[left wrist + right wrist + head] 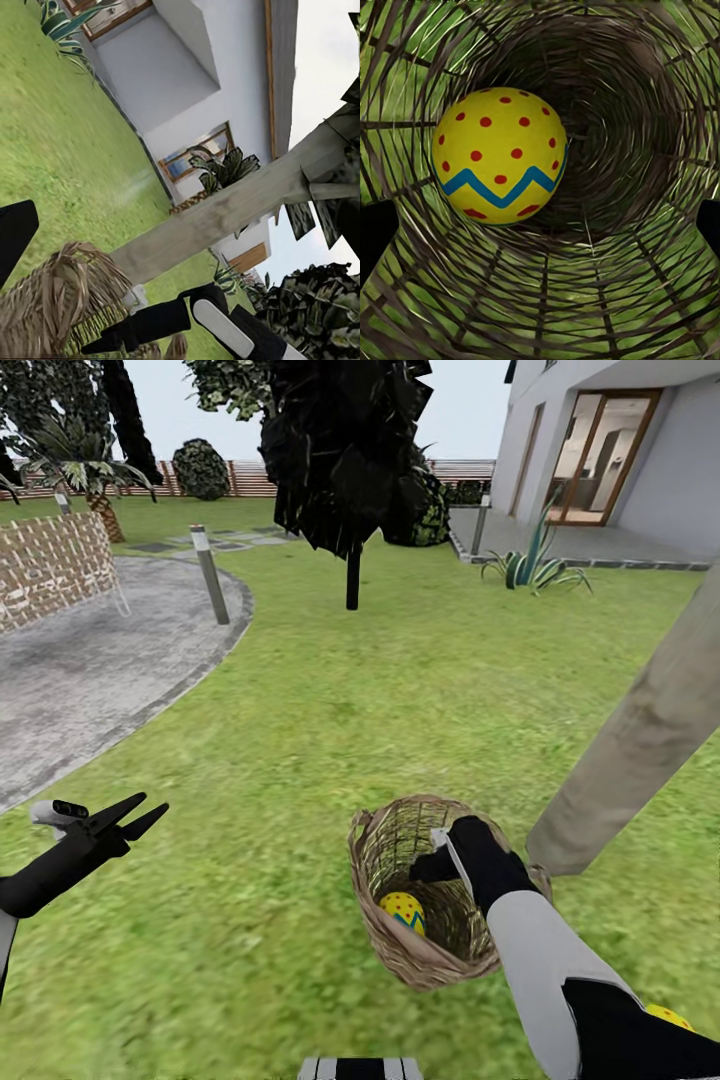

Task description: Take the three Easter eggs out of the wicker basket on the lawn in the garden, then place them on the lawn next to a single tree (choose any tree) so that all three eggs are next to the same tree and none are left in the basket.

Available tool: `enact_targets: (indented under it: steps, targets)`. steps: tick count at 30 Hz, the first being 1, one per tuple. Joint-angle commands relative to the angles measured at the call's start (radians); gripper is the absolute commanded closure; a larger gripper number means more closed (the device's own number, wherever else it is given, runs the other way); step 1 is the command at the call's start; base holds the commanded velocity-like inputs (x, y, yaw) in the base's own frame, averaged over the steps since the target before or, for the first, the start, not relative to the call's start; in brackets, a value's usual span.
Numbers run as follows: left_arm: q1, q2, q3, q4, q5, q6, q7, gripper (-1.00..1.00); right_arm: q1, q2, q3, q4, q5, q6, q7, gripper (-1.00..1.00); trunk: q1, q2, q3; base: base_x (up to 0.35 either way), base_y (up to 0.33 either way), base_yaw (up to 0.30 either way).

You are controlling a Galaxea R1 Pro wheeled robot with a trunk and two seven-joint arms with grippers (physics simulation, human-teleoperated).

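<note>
Wicker basket [425, 890] sits on the lawn [330, 710], tipped slightly, just beside the base of a pale grey-beige tree trunk [640, 740] that leans up and out of the head view at right.

One Easter egg [403, 911] lies inside the basket against the near wall: yellow, red dots, blue zigzag band. Right wrist view looks straight down into the weave, the egg [499, 157] resting to one side of the basket floor [615, 150]; grass shows green through the gaps.

A second yellow egg [668, 1016] peeks out on the grass behind the right forearm, close to the trunk's side of the basket. Only a sliver of it shows.

Right claw [450, 860] reaches down into the basket mouth, above the egg and not touching it. Fingertips appear only as dark edges at either side of the wrist view, set wide apart.

Left claw [135, 815] hangs over open grass well away from the basket, fingers spread, holding nothing.

Farther off: grey paved path [90, 650], a thin black-trunked dark tree [352, 460], a woven lattice fence panel [50, 565], a white house [610, 440] with glazed doors.
</note>
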Motion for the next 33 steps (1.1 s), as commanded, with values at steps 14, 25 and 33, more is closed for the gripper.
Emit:
enact_targets:
  steps: [14,25,33]
  targets:
    - [0.0,0.001,0.002,0.0,0.002,0.008,-0.001,-1.0,-0.112,-0.004,-0.007,0.189,0.008,-0.111,0.004,-1.0,0.006,-0.004,-0.055,0.0,0.0,0.0]
    - [0.0,0.001,0.002,0.001,0.002,0.007,-0.001,-1.0,-0.113,-0.004,-0.009,0.175,0.012,-0.115,0.005,-1.0,0.011,-0.006,-0.098,0.0,0.0,0.0]
    - [0.0,0.001,0.002,0.0,0.002,0.007,-0.001,-1.0,-0.113,-0.003,-0.007,0.173,0.012,-0.148,0.01,-1.0,0.015,-0.008,-0.129,0.0,0.0,0.0]
